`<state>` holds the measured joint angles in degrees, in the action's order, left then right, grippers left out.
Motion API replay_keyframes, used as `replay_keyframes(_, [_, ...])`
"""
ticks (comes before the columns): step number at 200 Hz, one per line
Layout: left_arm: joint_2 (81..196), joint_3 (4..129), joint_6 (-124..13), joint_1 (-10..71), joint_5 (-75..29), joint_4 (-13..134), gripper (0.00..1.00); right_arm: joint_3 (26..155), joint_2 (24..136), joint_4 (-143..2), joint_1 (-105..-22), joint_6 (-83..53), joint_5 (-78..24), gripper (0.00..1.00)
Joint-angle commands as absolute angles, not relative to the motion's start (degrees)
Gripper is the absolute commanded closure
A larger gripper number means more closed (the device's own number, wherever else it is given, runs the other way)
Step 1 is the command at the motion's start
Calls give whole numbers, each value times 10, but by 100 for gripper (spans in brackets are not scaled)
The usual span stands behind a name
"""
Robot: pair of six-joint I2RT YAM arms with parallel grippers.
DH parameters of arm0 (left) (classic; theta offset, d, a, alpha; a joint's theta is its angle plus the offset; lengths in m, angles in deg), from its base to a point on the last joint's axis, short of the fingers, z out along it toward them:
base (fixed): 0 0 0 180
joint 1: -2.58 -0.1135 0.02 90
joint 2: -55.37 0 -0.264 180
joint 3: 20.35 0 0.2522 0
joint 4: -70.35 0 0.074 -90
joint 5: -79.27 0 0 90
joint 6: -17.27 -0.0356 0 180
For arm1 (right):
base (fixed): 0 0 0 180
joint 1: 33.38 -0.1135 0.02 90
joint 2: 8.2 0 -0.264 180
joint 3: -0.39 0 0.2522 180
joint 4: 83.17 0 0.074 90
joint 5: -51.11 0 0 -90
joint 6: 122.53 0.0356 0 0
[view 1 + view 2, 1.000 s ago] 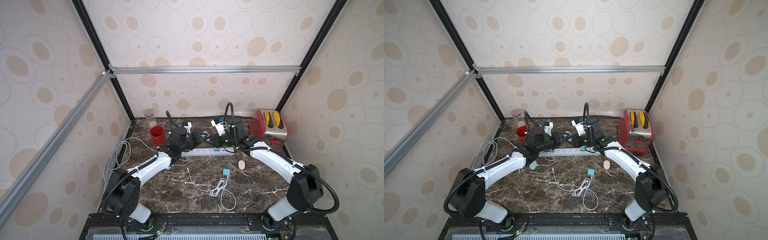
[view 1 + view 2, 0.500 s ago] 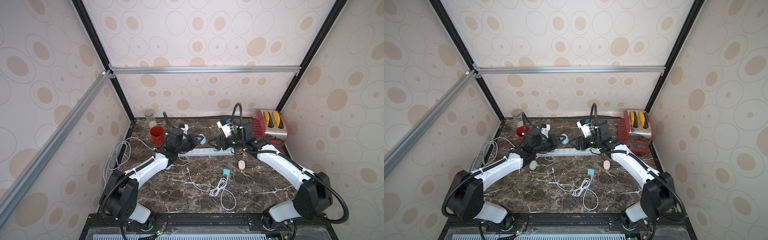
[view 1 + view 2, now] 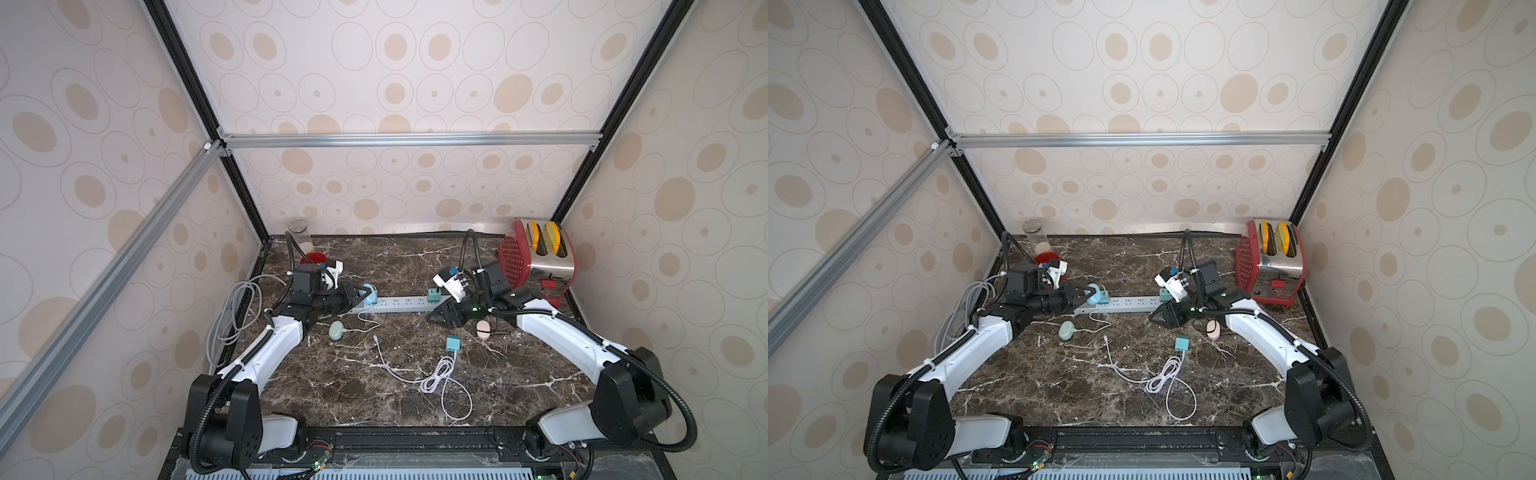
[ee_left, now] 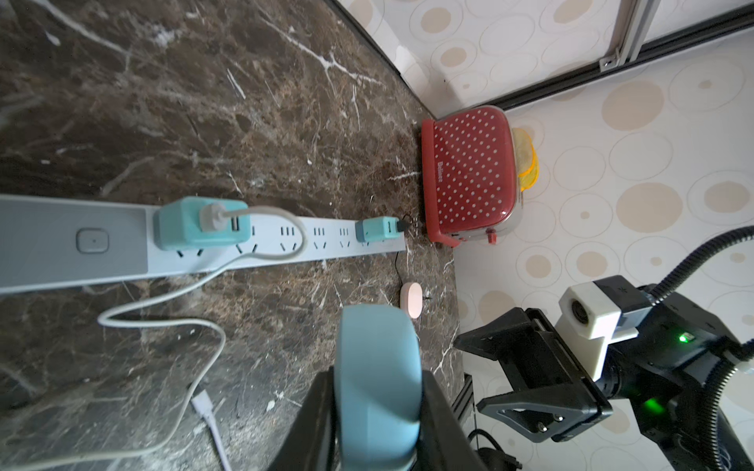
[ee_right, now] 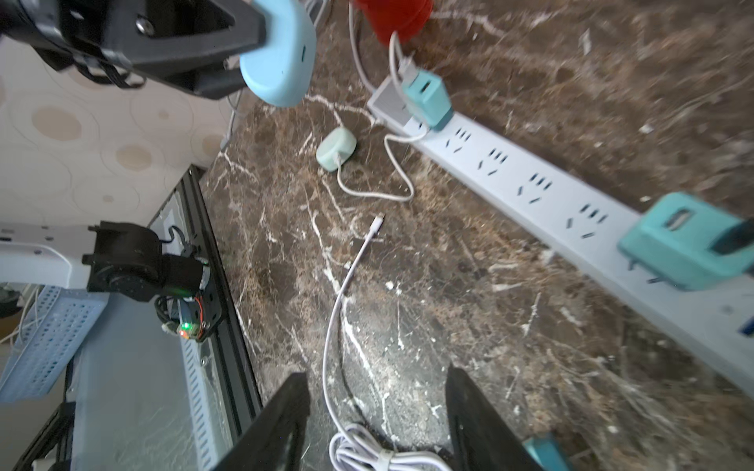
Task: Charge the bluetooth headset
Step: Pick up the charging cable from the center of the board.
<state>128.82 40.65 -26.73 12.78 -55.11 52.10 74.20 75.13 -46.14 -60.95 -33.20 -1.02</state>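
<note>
Though apart, three teal chargers (image 3: 1101,298) (image 3: 1165,296) (image 3: 1182,343)

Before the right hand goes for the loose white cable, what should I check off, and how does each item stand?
1. Blue case gripped in left hand: ok.
2. Right hand open and empty: ok.
3. White cable tip lying free on the table: ok.
4. Cable's teal adapter plugged into power strip: not ok, it lies on the table.
5. Empty sockets on the power strip: ok.
</note>
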Motion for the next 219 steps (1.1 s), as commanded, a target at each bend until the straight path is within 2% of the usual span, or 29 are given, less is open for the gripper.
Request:
replay_keyframes(1, [1242, 401, -322, 114, -557, 437, 80, 760, 796, -439, -663, -326, -66, 48])
replay_keyframes(43, [1216, 404, -392, 74, -494, 269, 80, 759, 854, -525, -744, -190, -146, 54])
replay_keyframes(59, [1207, 397, -396, 64, -480, 250, 81, 764, 880, -562, -768, -125, -180, 58])
replay_keyframes(93, [1187, 391, -411, 52, -463, 234, 82, 828, 964, -575, -818, -23, -236, 60])
replay_keyframes(143, [1178, 388, -407, 47, -473, 256, 81, 920, 1043, -498, -864, 8, -372, 64])
replay_keyframes(219, [1161, 368, -394, 44, -490, 274, 81, 967, 1104, -471, -888, 30, -394, 69])
